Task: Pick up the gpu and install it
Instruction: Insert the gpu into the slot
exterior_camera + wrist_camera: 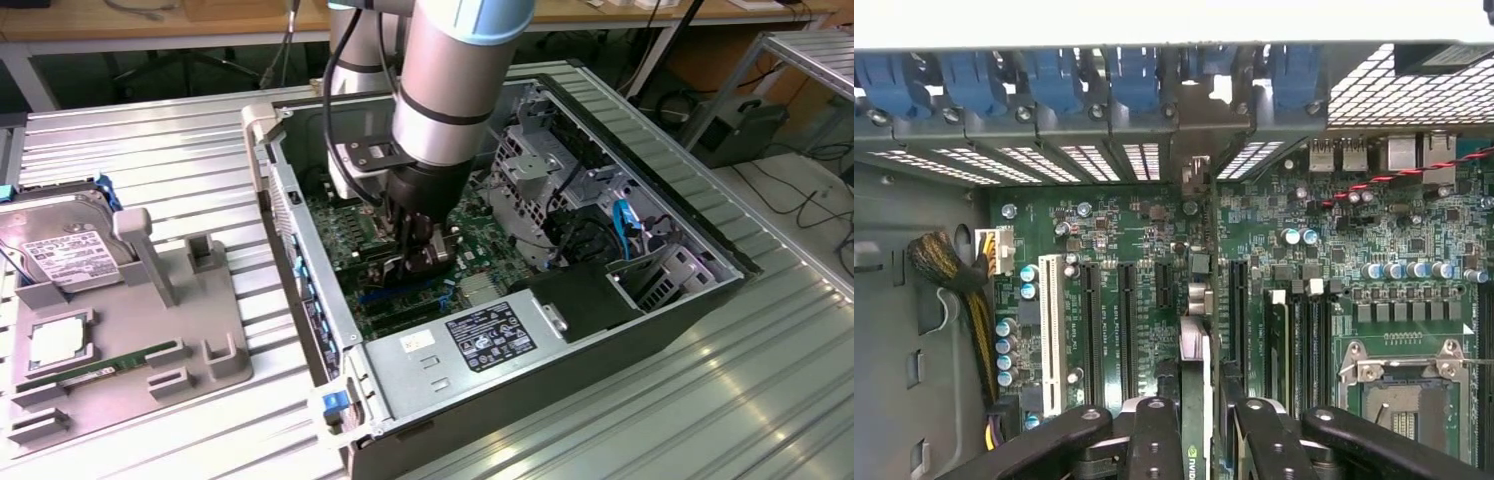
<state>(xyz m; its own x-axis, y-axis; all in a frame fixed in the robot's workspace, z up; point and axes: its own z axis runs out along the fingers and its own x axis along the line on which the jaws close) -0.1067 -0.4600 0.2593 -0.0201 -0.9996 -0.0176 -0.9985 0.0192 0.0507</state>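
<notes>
Inside the open computer case (694, 290), gripper (1194, 420) pinches the gpu (1194, 350) edge-on between its fingers (1154, 440); card's long axis runs straight ahead toward the rear bracket slots (1194, 150), over the motherboard (1104, 230).

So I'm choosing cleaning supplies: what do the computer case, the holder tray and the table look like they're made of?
The computer case looks like bare sheet metal: dull grey, with folded edges and punched vent holes. The holder tray looks like matte grey plastic, possibly printed, with rounded moulded posts. The table looks like ribbed aluminium, silvery with long reflections.
</notes>
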